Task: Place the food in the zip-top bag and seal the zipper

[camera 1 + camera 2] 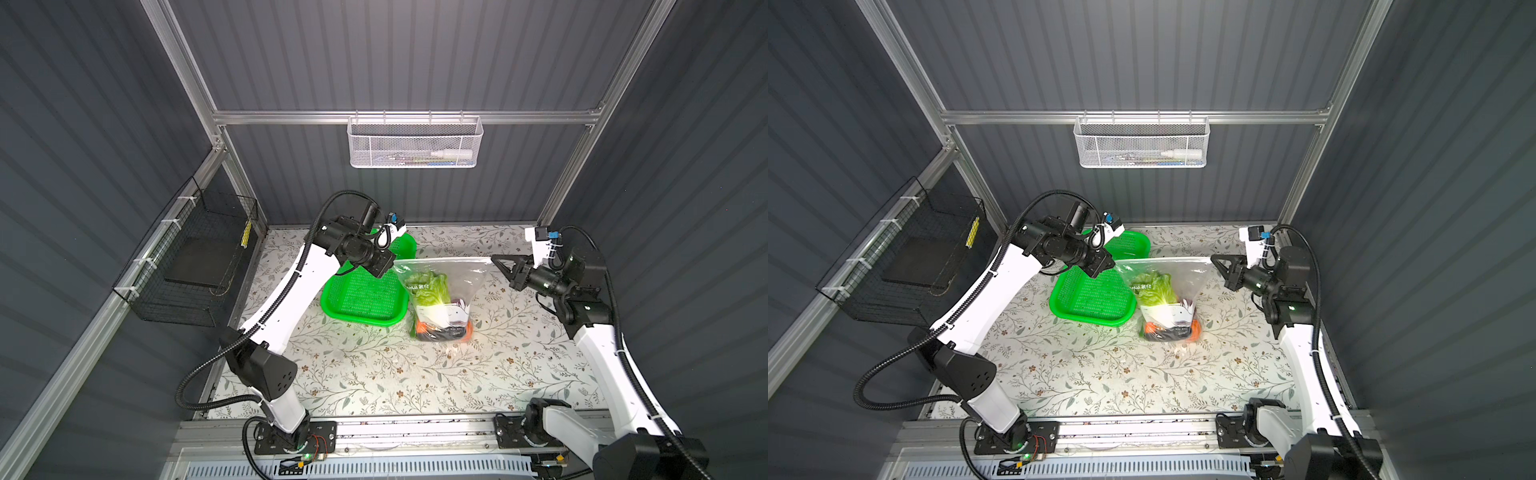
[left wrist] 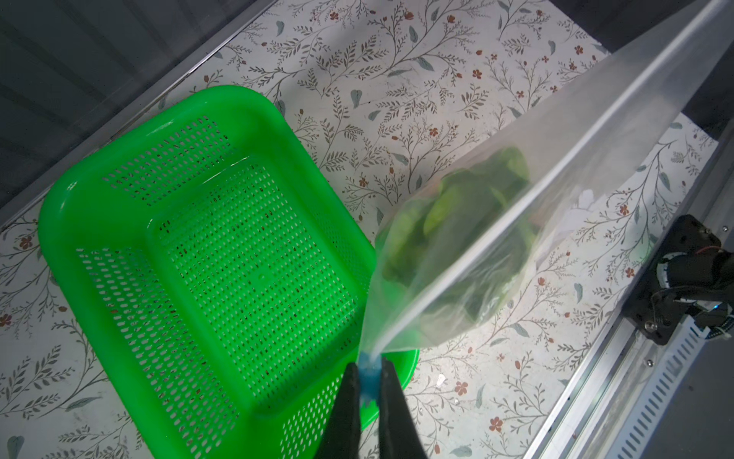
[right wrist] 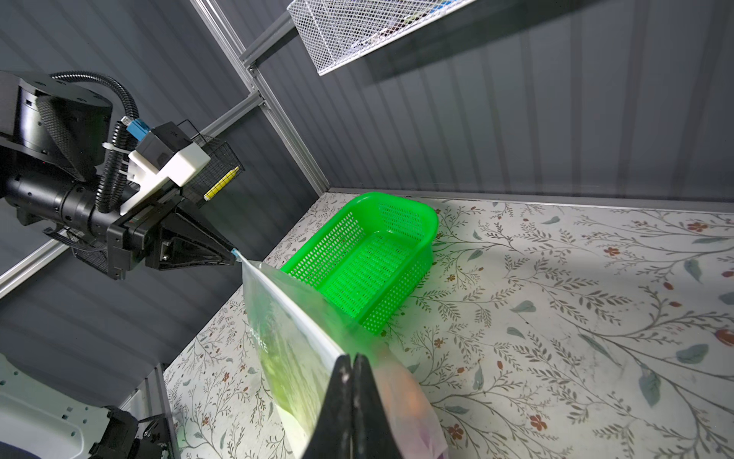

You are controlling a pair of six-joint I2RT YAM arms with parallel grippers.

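Left gripper [image 2: 369, 362] pinches slider tab [image 2: 368, 380]; right gripper [image 3: 352, 358] clamps zipper [image 1: 442, 259], opposite end; wrists facing. Zipper taut, level; bag [image 1: 466, 275] mouth-up beside basket [image 2: 254, 103].

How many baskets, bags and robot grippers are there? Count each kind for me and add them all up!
Baskets: 3 (green basket, white mesh basket, black wire basket)
Bags: 1 (clear bag, with vegetables inside)
Grippers: 2 (left gripper, right gripper, both pinching the bag's top edge)
Total: 6
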